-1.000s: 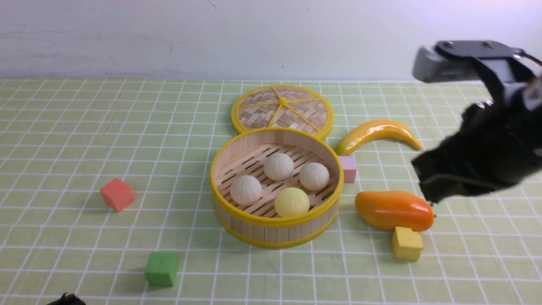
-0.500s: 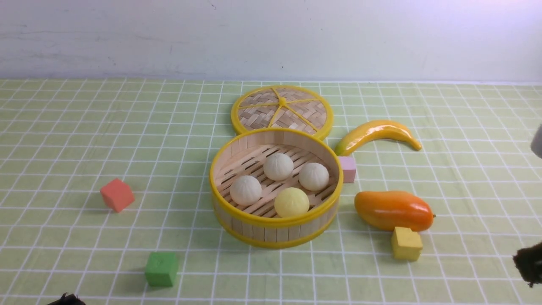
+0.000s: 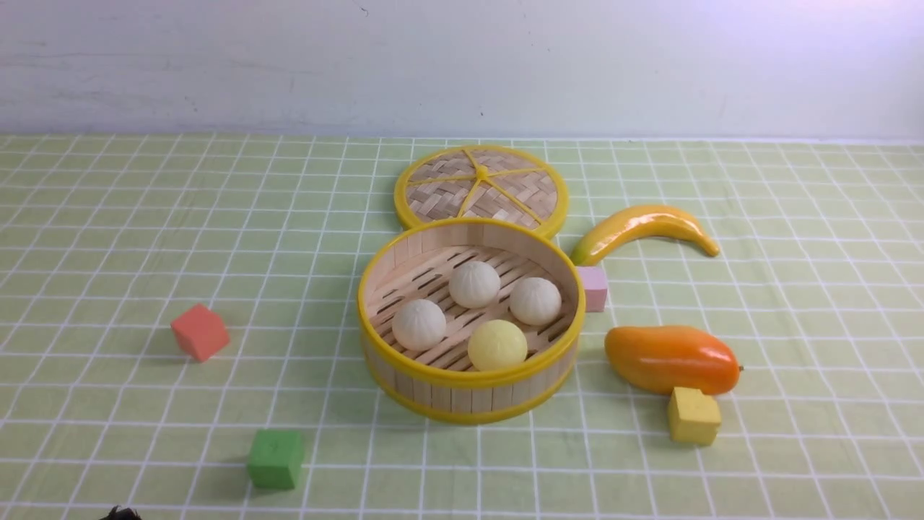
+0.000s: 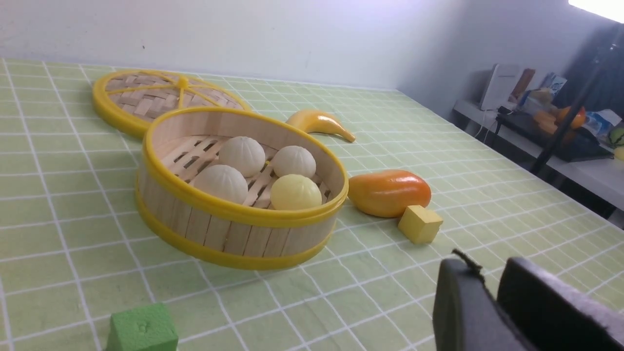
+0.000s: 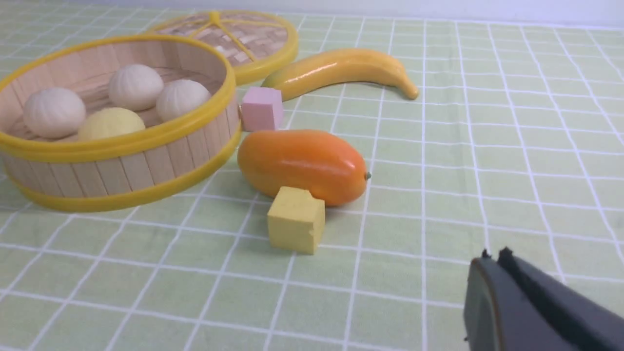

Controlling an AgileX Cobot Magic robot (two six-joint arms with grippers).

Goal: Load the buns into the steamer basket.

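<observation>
The steamer basket (image 3: 469, 399) stands mid-table with all the buns inside: three off-white buns (image 3: 475, 284) (image 3: 535, 300) (image 3: 419, 324) and a pale yellow bun (image 3: 497, 344). In the left wrist view my left gripper (image 4: 490, 273) hovers near the table's front, well short of the basket (image 4: 234, 234). Its jaws stand slightly apart with nothing between them. My right gripper (image 5: 495, 258) is shut and empty, low over the cloth to the right of the basket (image 5: 117, 170). Neither gripper touches anything.
The woven lid (image 3: 480, 186) lies behind the basket. A banana (image 3: 642, 225), a pink cube (image 3: 594, 287), an orange mango (image 3: 671, 357) and a yellow cube (image 3: 693, 415) sit to its right. A red cube (image 3: 200, 331) and a green cube (image 3: 275, 458) sit to its left.
My right arm has pulled back from the upper right of the front view, down and to the right, and out of it. The buns and basket have not moved.
</observation>
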